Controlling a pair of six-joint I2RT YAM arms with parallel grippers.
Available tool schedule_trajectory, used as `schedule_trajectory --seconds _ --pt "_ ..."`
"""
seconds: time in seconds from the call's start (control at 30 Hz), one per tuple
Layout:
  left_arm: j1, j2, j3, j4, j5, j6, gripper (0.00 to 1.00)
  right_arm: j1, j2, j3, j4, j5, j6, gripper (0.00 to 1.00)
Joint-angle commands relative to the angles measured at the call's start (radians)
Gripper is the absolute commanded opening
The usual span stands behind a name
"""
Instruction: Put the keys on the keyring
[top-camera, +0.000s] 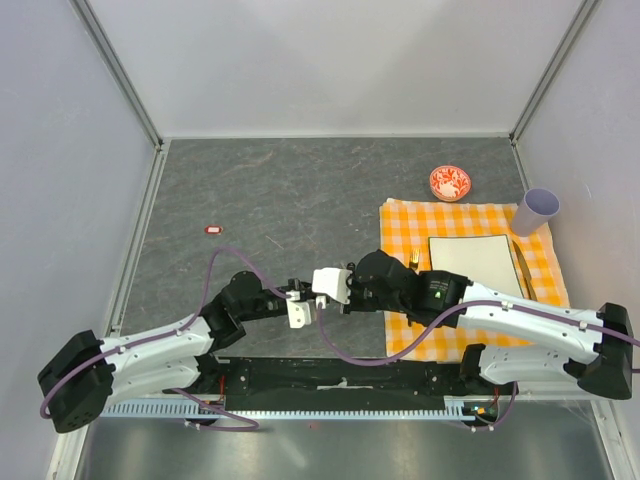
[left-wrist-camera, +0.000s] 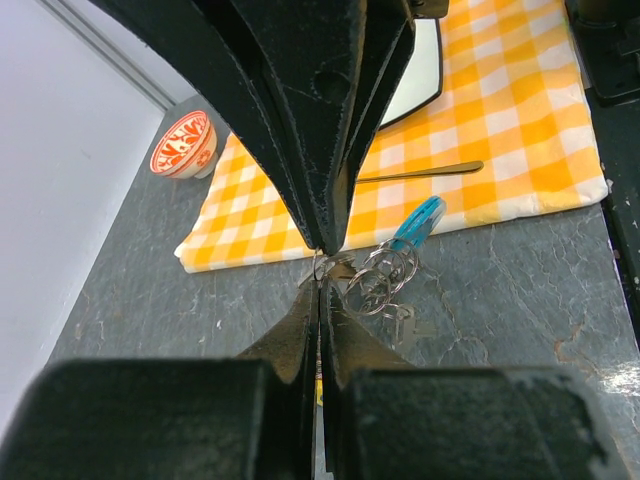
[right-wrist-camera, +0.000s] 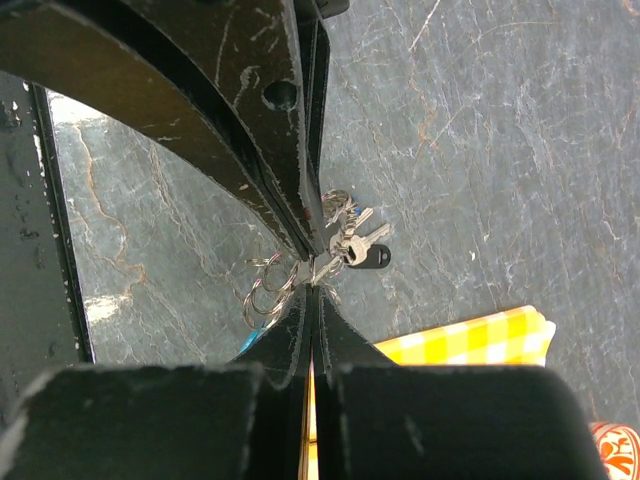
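Both grippers meet tip to tip over the grey table, left of the cloth. My left gripper is shut, pinching a thin ring of the keyring. The keyring's linked metal rings and cyan strap hang to the right of the tips. My right gripper is shut on a ring at the same spot. The keys, one with a black head, dangle just past the pinch point, and more rings hang to the left. In the top view the arms hide the bunch.
An orange checked cloth lies at the right with a white mat and a fork on it. A red-and-white bowl and a pale cup stand beyond it. A small red-and-white item lies at the left.
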Motion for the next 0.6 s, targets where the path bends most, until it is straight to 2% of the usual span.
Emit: schedule_trajectory --seconds 0.0,0.3,0.57 --pt "-0.017 -0.052 -0.009 0.185 0.014 0.0 0.02 -0.008 0.014 0.005 0.049 -0.022 0.016 0.0" --pt "-0.017 -0.075 -0.071 0.327 -0.028 -0.04 0.02 -0.032 0.04 0.001 0.032 -0.074 0.033 0.0" --pt "-0.018 -0.065 -0.078 0.343 -0.015 -0.054 0.02 -0.042 0.035 0.005 0.046 -0.077 0.046 0.0"
